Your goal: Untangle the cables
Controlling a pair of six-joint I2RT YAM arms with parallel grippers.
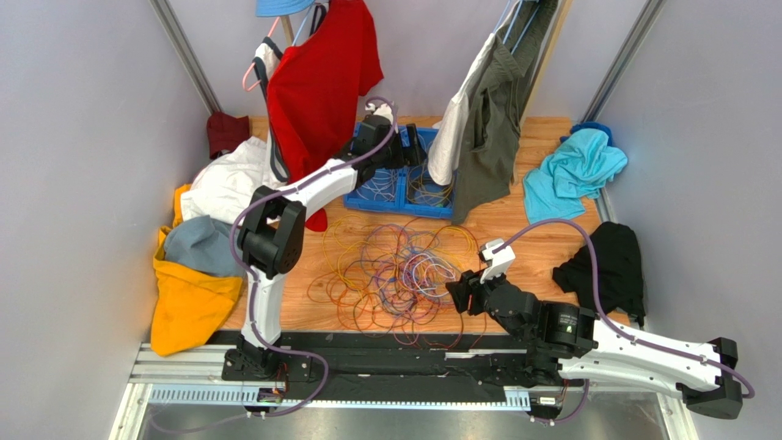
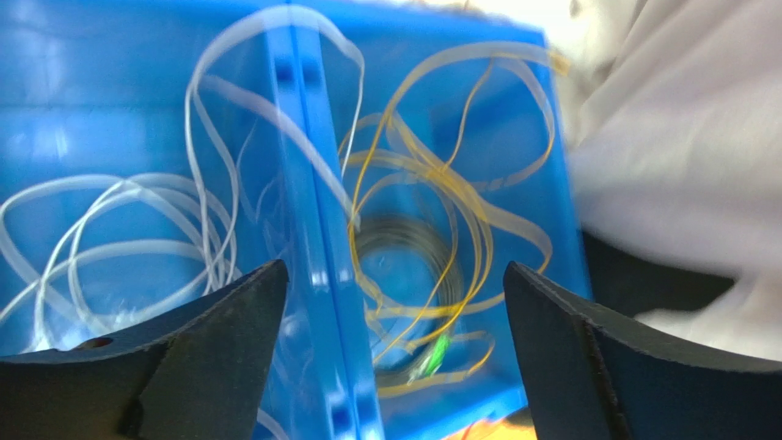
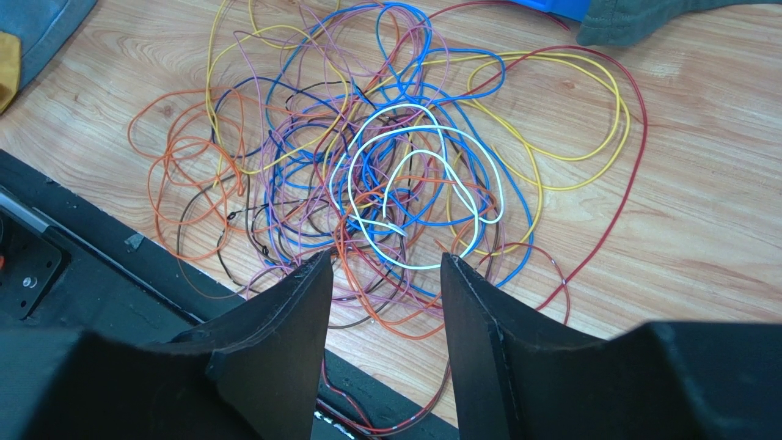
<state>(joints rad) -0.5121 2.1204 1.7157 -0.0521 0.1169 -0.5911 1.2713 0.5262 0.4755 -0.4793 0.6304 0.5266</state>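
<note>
Cables [image 1: 395,270] lie in one loose tangle mid-table [image 1: 551,238] in the top view, with a few sorted ones in the blue bin [image 1: 372,194] behind. The left gripper [image 1: 408,147] hangs over that bin and the right gripper [image 1: 459,295] sits at the tangle's near right edge.

From the left wrist, the left gripper [image 2: 393,275] stands wide apart and empty. White strands [image 2: 119,229] lie left of the divider [image 2: 317,229] and yellow strands [image 2: 431,211] right of it. The blur hides finer detail.

From the right wrist, the right gripper [image 3: 385,261] is partly apart, apparently clamping nothing, just short of the pile. The white loop [image 3: 413,183] lies on top, so it looks the best pick. I would grip it at a free bend and lift slowly. If other colours rise with it, stop.
</note>
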